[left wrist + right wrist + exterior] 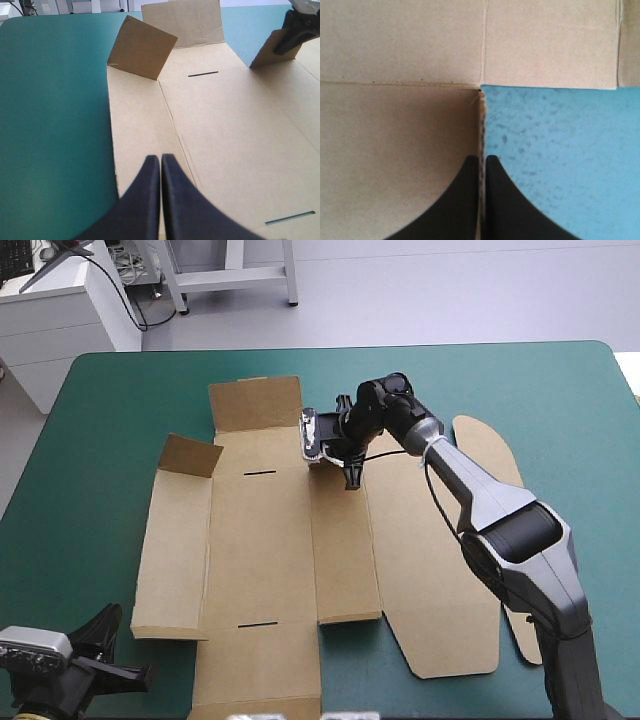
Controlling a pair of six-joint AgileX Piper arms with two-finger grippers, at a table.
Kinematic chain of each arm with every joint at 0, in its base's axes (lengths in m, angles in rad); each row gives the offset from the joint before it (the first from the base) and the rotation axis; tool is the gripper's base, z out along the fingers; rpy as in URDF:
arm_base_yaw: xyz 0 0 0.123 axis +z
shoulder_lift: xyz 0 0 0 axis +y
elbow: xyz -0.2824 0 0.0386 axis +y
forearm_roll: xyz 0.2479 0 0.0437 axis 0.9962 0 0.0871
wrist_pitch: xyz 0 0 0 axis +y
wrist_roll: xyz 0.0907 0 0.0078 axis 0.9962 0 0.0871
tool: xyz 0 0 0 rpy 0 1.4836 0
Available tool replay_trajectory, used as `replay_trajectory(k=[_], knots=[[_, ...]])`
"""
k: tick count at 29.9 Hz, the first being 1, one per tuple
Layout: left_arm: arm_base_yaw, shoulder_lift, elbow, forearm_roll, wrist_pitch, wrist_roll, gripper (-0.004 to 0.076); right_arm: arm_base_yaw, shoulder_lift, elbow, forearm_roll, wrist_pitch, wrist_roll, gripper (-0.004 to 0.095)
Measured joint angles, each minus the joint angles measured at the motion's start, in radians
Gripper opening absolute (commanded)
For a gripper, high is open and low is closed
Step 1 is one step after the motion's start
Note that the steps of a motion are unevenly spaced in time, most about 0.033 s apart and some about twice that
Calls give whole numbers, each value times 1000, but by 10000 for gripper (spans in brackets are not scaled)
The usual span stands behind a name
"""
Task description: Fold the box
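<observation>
Spread mostly flat across the teal-green worktop's (520, 390) middle: the brown box (260, 540), far flaps tilted up. Clamped on a raised flap's edge at the far side: right pincer (481, 165). Pressed together, by the near left corner: left pincer (160, 162).

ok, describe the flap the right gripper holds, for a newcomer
The brown box lies mostly flat on the teal-green table. Right of its slotted middle panel runs a narrow panel. The raised flap at its far end is the only one the right gripper pinches.
</observation>
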Motion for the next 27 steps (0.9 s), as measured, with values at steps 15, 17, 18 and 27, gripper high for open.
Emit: replay_trajectory(k=[15, 17, 18, 27], knots=[[0, 0, 0, 0, 0, 0, -8, 0, 0, -18, 25, -14, 216, 737], [0, 0, 0, 0, 1, 0, -8, 0, 0, -46, 25, 12, 273, 736], [0, 0, 0, 0, 1, 0, -8, 0, 0, -66, 25, 30, 305, 729], [0, 0, 0, 0, 1, 0, -8, 0, -53, -236, -94, 179, 784, 220]])
